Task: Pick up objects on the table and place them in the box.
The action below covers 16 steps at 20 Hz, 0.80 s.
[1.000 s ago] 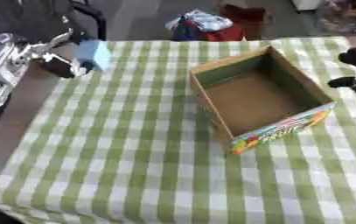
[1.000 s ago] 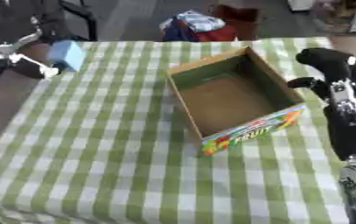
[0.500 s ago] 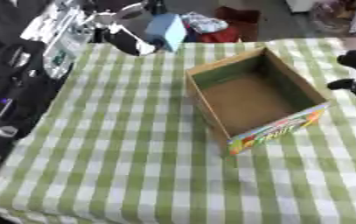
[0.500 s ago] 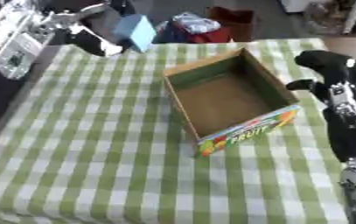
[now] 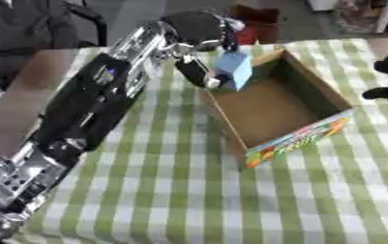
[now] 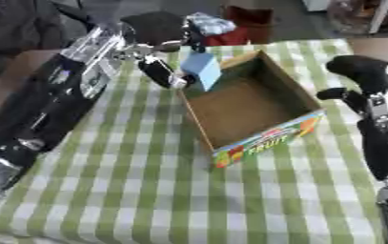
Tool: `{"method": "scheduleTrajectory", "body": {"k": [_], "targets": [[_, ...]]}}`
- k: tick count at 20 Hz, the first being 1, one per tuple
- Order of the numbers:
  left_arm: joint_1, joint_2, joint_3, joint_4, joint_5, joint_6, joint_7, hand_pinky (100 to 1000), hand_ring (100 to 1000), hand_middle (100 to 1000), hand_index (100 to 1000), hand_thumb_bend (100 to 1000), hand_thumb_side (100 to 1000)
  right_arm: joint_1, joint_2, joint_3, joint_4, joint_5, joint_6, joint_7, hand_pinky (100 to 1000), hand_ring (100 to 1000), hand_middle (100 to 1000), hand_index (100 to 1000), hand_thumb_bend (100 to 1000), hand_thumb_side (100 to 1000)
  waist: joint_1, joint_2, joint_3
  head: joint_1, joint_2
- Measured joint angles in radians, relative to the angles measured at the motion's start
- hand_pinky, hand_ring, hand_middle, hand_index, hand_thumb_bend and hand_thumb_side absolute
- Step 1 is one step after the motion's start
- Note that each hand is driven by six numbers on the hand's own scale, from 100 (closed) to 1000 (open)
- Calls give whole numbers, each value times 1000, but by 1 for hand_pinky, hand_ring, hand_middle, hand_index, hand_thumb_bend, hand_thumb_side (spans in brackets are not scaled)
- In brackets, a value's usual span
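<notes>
Fingers of the left hand point(image 5: 199, 71) pinch a light blue block point(image 5: 233, 69), held above the far left corner of the cardboard box point(image 5: 293, 138). Right hand point(image 6: 365, 76) rests relaxed just right of it.

A workroom or lab: green-checked tablecloth point(image 5: 188, 190) on a table, grey floor point(image 5: 147, 14), red bin point(image 5: 260, 24) behind
</notes>
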Motion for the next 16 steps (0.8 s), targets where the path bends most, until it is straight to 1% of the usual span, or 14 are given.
{"method": "scheduleTrajectory", "body": {"k": [1,2,3,4,6,7,8,9,11,12,13,16], "targets": [[1,-14,-4,13,-11,-7,8,742,731,699,818,359,470,0,0,0,0,0,1,1,609,824,721,720,100,546,0,1,-3,2,0],[2,-26,-8,24,-20,-14,16,752,742,733,870,506,508,0,0,0,0,0,1,2,609,824,721,720,100,546,0,2,-5,4,0],[6,-36,-12,32,-29,-22,23,757,747,750,888,557,523,0,1,0,0,0,2,2,609,824,721,720,100,546,0,3,-6,5,0],[10,-43,-18,38,-34,-29,29,768,758,778,910,644,568,0,1,0,0,0,2,2,609,824,721,720,100,546,0,3,-5,5,0],[16,-48,-28,40,-38,-43,32,773,763,796,927,727,624,-1,1,0,0,0,2,2,609,823,721,720,100,546,0,3,-1,5,0],[18,-48,-31,38,-37,-48,33,774,763,799,929,734,643,-1,2,0,0,0,2,2,609,824,721,720,100,546,0,3,3,5,0],[20,-47,-33,31,-33,-51,34,773,759,796,928,718,665,-1,2,0,0,0,2,2,609,823,721,720,100,546,0,4,6,4,0],[22,-44,-33,16,-26,-51,36,771,756,793,926,700,666,-1,2,0,0,0,2,2,609,823,721,720,100,546,0,4,9,3,0],[32,-24,-30,-31,11,-40,49,764,738,772,904,526,693,-1,2,0,0,0,1,2,609,824,721,720,100,545,-1,3,15,0,0],[41,-8,-21,-67,42,-26,62,759,723,758,893,462,696,-1,2,-1,0,0,1,1,610,823,721,720,100,545,-2,3,19,-2,0],[54,12,-8,-108,83,-6,77,757,714,749,885,431,696,0,2,-1,0,0,0,0,610,823,721,720,100,545,-3,3,24,-6,0],[111,77,51,-247,253,77,134,738,671,703,838,248,702,0,2,-4,0,0,-2,-3,610,824,721,720,100,546,-7,2,39,-15,0]]}}
